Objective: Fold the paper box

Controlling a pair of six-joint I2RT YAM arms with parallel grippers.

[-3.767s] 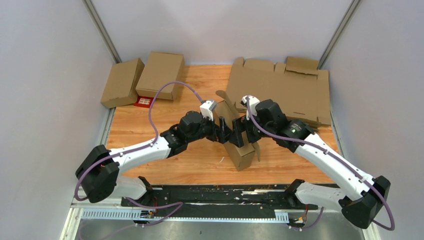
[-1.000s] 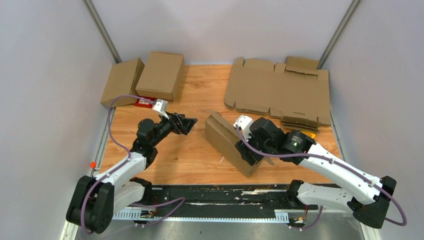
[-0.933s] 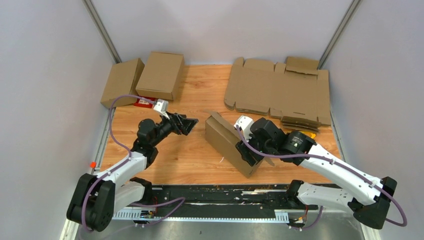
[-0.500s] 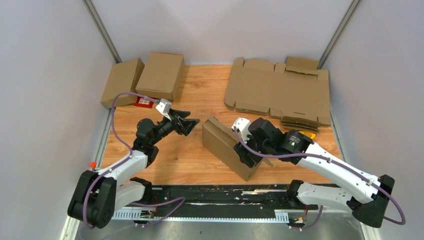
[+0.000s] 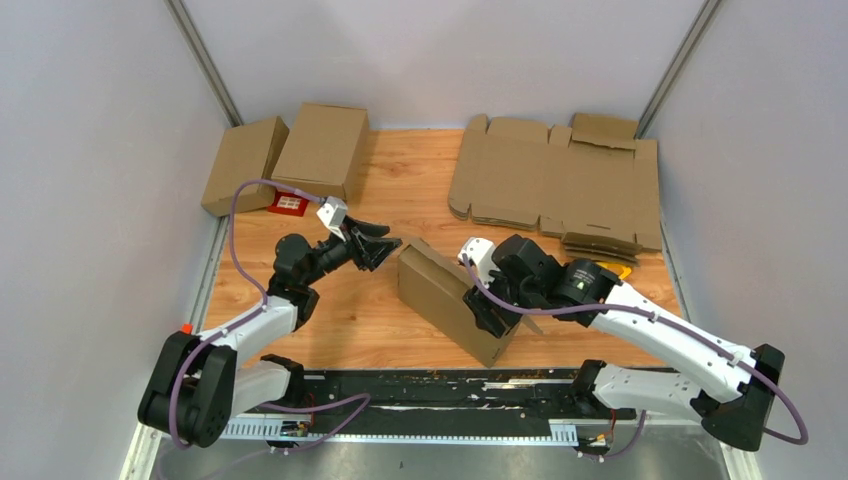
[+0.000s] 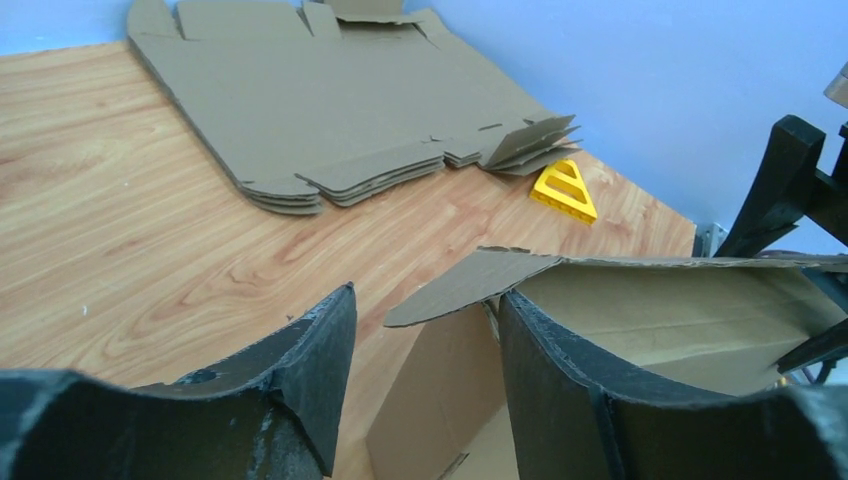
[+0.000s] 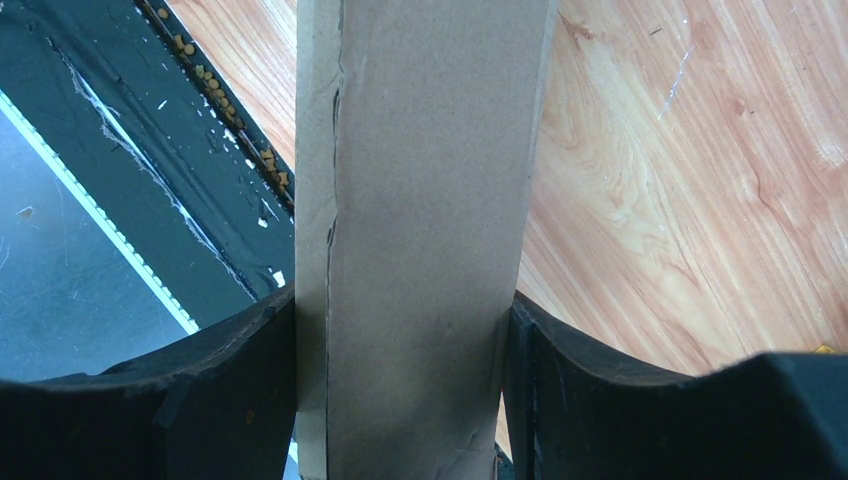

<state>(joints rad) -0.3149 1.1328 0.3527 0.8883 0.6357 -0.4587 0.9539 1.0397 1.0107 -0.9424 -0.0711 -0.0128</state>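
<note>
The paper box [image 5: 445, 298] is a plain brown carton lying slantwise on the table's middle, with a loose flap [image 5: 415, 243] sticking out at its far left end. My right gripper [image 5: 482, 305] is shut on the box's narrow side, which fills the right wrist view [image 7: 420, 220] between both fingers. My left gripper [image 5: 388, 248] is open and empty, just left of the flap. In the left wrist view the flap [image 6: 470, 285] and the box's open inside [image 6: 650, 320] sit just beyond my fingers [image 6: 310, 360].
Two folded boxes [image 5: 320, 150] stand at the back left with a small red card [image 5: 289, 203] beside them. A sheaf of flat cardboard sheets [image 5: 555, 185] lies at the back right, and a yellow triangle [image 6: 566, 190] lies near it. A black rail [image 5: 430, 390] runs along the near edge.
My right gripper has shifted the box leftward. My left gripper is now close to the box's flap, still open.
</note>
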